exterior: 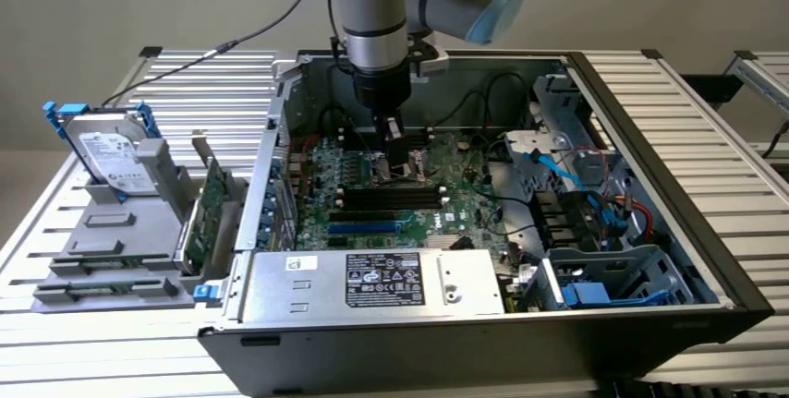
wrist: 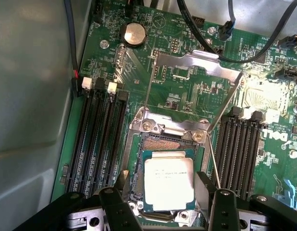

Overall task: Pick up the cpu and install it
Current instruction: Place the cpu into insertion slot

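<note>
The cpu (wrist: 167,183) is a small square chip with a silver-grey metal top on a green edge. It sits between my gripper's (wrist: 164,188) two dark fingers (wrist: 204,188), which are open. It rests on the open socket (wrist: 160,143), whose gold contacts show past the chip's edge. The socket's metal load plate (wrist: 194,62) stands raised behind it. In the exterior view my gripper (exterior: 397,153) reaches down into the open computer case (exterior: 641,232), low over the green motherboard (exterior: 463,181).
Black memory slots (wrist: 98,139) flank the socket on both sides. Black cables (wrist: 220,53) cross over the load plate. Outside the case, at the exterior view's left, a grey stand (exterior: 105,241) holds a silver hard drive (exterior: 111,153) and a green circuit card (exterior: 203,209).
</note>
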Controlling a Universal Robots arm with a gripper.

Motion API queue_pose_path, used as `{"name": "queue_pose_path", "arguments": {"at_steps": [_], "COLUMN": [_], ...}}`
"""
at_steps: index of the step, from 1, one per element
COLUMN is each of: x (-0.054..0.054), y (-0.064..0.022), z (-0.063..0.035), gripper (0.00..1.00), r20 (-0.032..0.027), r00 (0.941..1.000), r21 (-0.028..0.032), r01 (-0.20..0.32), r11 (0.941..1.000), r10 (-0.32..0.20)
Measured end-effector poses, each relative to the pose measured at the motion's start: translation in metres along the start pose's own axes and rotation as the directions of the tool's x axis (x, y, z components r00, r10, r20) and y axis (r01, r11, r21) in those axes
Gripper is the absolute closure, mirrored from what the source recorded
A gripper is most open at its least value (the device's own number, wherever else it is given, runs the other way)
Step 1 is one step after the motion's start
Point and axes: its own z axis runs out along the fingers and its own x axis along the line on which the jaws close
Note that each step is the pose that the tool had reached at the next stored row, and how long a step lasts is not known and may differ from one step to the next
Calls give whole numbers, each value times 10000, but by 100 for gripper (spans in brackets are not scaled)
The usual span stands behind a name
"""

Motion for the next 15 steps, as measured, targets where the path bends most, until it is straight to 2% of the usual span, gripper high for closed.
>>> {"name": "queue_pose_path", "arguments": {"at_steps": [5, 9, 13, 15], "x": [-5, -24, -49, -54], "y": [0, 4, 13, 19], "z": [8, 9, 13, 13], "gripper": [35, 35, 35, 35], "r20": [-7, -30, -66, -91], "r00": [10000, 10000, 10000, 10000], "r21": [14, 96, 204, 226], "r01": [3, 6, 12, 12], "r11": [10000, 10000, 9998, 9997], "r10": [-3, -6, -11, -10]}}
